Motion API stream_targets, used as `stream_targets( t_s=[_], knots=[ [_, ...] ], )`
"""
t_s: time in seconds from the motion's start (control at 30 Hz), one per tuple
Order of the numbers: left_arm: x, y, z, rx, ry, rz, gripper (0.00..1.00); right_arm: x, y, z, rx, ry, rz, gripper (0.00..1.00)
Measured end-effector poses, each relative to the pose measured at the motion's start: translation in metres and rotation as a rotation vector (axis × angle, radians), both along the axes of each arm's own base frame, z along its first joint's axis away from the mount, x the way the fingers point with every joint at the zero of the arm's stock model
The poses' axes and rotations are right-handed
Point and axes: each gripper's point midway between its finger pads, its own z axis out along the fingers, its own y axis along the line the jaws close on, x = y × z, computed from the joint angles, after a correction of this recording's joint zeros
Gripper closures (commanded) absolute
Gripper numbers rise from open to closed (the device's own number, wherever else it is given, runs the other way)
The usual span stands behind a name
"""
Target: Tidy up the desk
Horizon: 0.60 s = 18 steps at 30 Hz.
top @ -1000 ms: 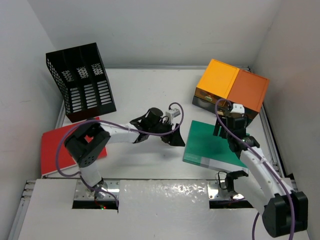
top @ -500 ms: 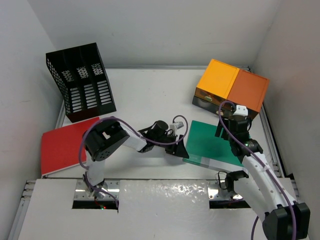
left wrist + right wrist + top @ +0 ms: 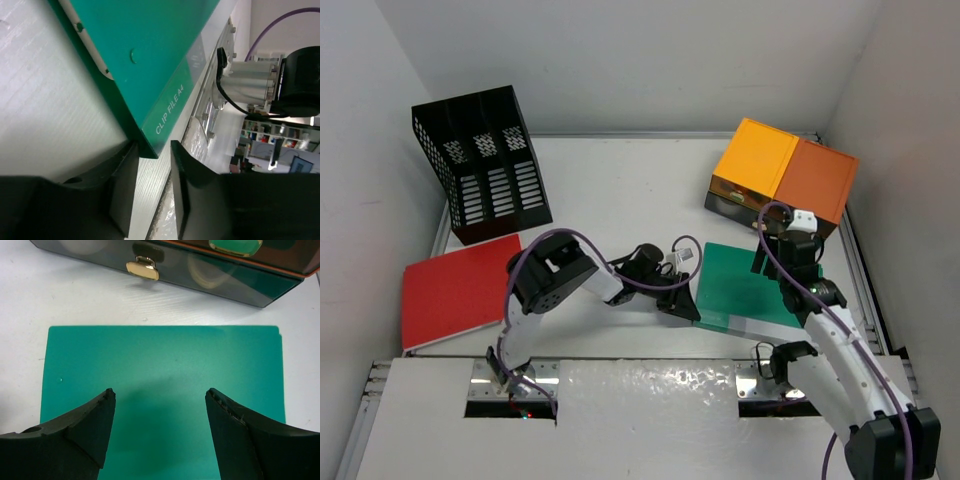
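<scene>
Desk (image 3: 620, 190), flat matte white with a thin silvery rim, runs long side to side beneath both arms. My left tool (image 3: 152, 150) stands apart astride the green clip file's (image 3: 745, 285) near corner (smooth plastic); my right tool (image 3: 160, 400) hangs agape above it.

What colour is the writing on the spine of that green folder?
White writing on the green clip file; the left wrist view shows it best.

Left tool (image 3: 153, 147) low – jaws slightly apart, right tool (image 3: 160, 392) spread wide
</scene>
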Motion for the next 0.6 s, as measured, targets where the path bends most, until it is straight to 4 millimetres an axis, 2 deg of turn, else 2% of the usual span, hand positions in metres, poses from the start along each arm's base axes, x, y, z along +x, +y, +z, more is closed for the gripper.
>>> stream_targets(
  t_s=[0.23, 0.43, 0.6],
  knots=[
    [0.006, -0.012, -0.003, -0.001, 0.024, -0.018, 0.70, 0.000, 0.001, -0.011, -0.004, 0.047, 0.006, 0.30],
    [0.024, -0.018, -0.001, -0.003, 0.019, 0.001, 0.65, -0.001, 0.001, -0.016, -0.008, 0.058, 0.009, 0.30],
    [0.037, -0.024, 0.002, -0.005, -0.002, 0.009, 0.65, -0.002, 0.001, -0.020, -0.016, 0.073, 0.014, 0.30]
  ],
)
